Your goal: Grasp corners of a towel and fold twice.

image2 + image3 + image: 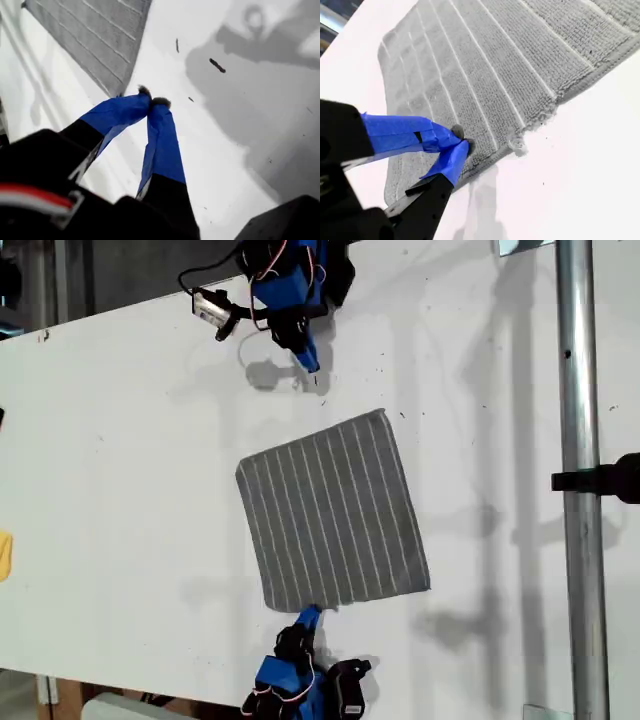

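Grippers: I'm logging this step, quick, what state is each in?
My first gripper: closed, empty, over bare table.
My second gripper: closed at the towel edge; no cloth held.

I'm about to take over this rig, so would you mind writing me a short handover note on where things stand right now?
My first hand: shut, empty, over bare table beyond the towel's far edge, near the top of the exterior view.
My second hand: tips together at the towel's near edge, at the bottom of the exterior view; it holds no cloth.
The towel: flat, fully spread, slightly rotated, mid-table.
Done: no fold yet.
Left: grasp corners and make both folds. Neither hand sits at a corner, so both probably need repositioning.
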Robot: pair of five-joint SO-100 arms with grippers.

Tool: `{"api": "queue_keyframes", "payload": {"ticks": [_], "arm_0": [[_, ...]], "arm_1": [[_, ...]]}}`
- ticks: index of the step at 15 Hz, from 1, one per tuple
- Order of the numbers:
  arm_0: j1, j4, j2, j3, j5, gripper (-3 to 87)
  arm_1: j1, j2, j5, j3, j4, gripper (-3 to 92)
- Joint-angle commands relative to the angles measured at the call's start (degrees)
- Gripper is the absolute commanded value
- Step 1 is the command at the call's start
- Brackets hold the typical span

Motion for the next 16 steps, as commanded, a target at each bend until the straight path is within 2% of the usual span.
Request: {"api": "queue_keyframes", "payload": {"ticks": [1,5,8,10,13,14,16], "arm_0": [[2.2,-4.57,-5.62,-4.92,-5.01,-2.8],[5.54,-8.17,-39.29,-29.44,-6.5,-2.8],[12.13,-8.79,-51.33,-41.75,-9.32,-2.8],[17.58,-8.44,-64.25,-52.82,-10.02,-2.8],[24.17,1.32,-81.12,-71.19,-5.98,-2.8],[25.49,2.37,-82.18,-72.33,-5.27,-2.8],[26.89,2.2,-80.86,-71.28,-5.01,-2.8]], "arm_1": [[0.09,-6.33,-2.11,-10.9,-3.25,-0.3],[-4.04,-27.25,-4.04,-25.31,-10.46,-0.3],[-11.25,-40.78,-5.01,-35.95,-11.6,-0.3],[-15.38,-54.58,-9.76,-46.76,-12.57,-0.3],[-20.83,-80.33,-19.6,-70.49,-4.57,-0.3],[-21.71,-85.25,-20.57,-74.09,-3.34,0.7],[-22.06,-89.03,-21.27,-75.59,-2.55,15.6]]}}
